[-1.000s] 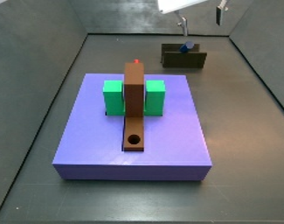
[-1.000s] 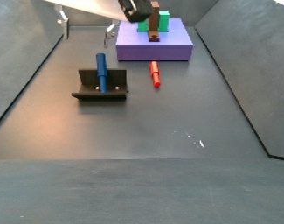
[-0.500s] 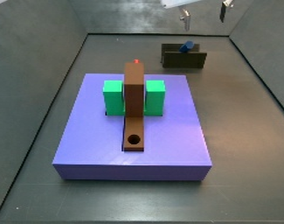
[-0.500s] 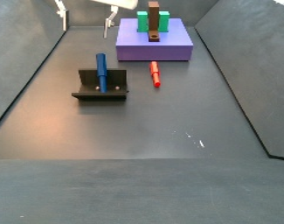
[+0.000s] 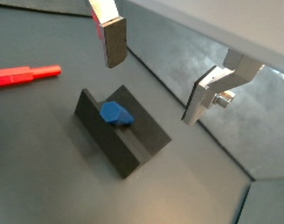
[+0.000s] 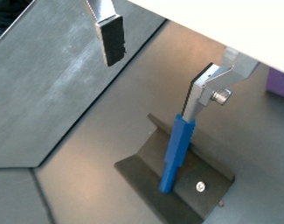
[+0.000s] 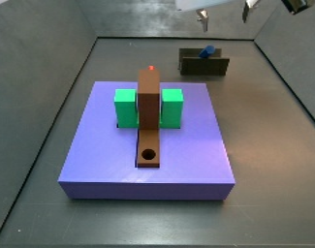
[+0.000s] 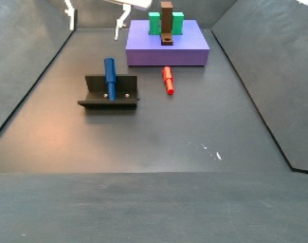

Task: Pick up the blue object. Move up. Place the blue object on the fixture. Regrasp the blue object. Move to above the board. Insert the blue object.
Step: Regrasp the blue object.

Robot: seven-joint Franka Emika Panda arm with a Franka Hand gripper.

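Note:
The blue object (image 8: pixel 111 78) is a thin blue peg lying in the notch of the dark fixture (image 8: pixel 109 98), away from the board (image 8: pixel 169 54). Both wrist views show it on the fixture (image 5: pixel 127 140), as the peg (image 5: pixel 114 115) end-on and the peg (image 6: pixel 176 156) lengthwise. My gripper (image 8: pixel 96 14) hangs open high above the fixture, nothing between its fingers. In a side view the gripper (image 7: pixel 225 12) sits at the upper edge, above the blue object (image 7: pixel 207 51). The silver fingers (image 5: pixel 113 39) stand wide apart.
The lavender board (image 7: pixel 146 145) carries two green blocks (image 7: pixel 126 107) and a long brown bar (image 7: pixel 149 116) with a round hole. A red peg (image 8: pixel 169 80) lies on the floor between board and fixture. Grey walls enclose the floor.
My open gripper has stayed high above the fixture, almost out of both side views. The blue object stays on the fixture.

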